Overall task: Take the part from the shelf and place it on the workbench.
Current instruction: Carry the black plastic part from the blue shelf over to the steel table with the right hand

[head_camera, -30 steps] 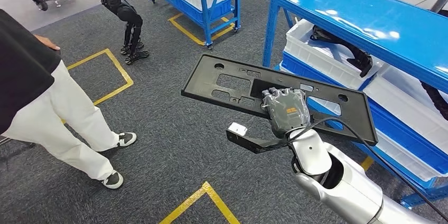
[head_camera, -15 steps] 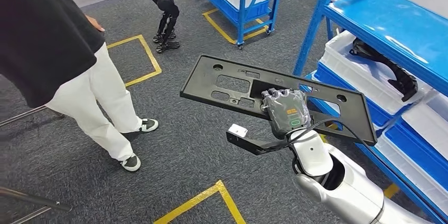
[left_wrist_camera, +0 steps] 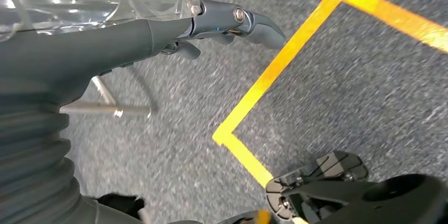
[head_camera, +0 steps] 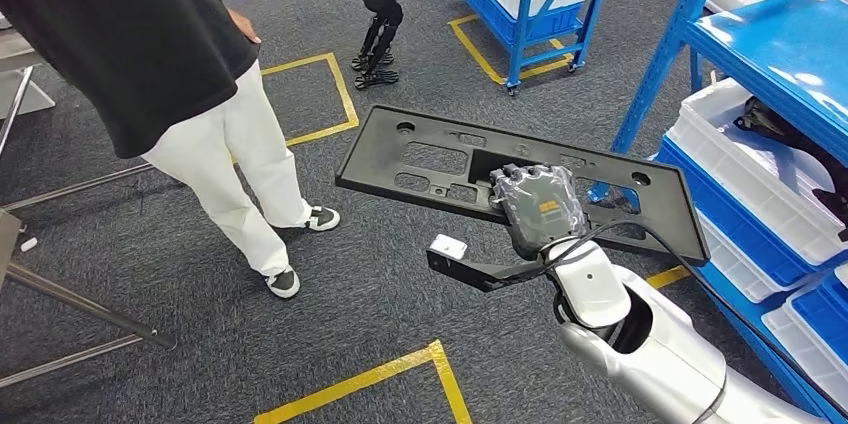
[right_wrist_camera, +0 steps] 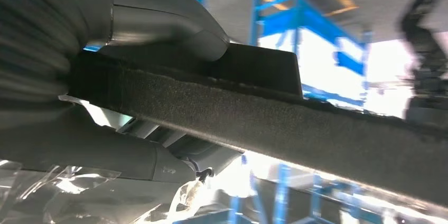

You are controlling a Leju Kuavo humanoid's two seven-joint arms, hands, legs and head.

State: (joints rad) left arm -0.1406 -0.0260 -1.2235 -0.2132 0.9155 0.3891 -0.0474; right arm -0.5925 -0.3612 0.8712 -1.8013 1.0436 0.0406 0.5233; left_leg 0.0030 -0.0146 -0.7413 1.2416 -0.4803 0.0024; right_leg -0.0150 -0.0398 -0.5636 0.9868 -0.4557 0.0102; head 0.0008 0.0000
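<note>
Part (head_camera: 440,159) rides flat, clamped in my right hand (head_camera: 540,206) near the shelf (head_camera: 770,54) on the right; I'd carry it level, wide of the person (head_camera: 190,74) at left.

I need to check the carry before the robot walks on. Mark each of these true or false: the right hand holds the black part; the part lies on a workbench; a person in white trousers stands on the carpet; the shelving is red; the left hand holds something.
1. The right hand holds the black part. True.
2. The part lies on a workbench. False: it is held up in the air above the grey carpet.
3. A person in white trousers stands on the carpet. True.
4. The shelving is red. False: the shelf frames are blue, with white bins in them.
5. The left hand holds something. False: the left wrist view shows nothing in it.
</note>
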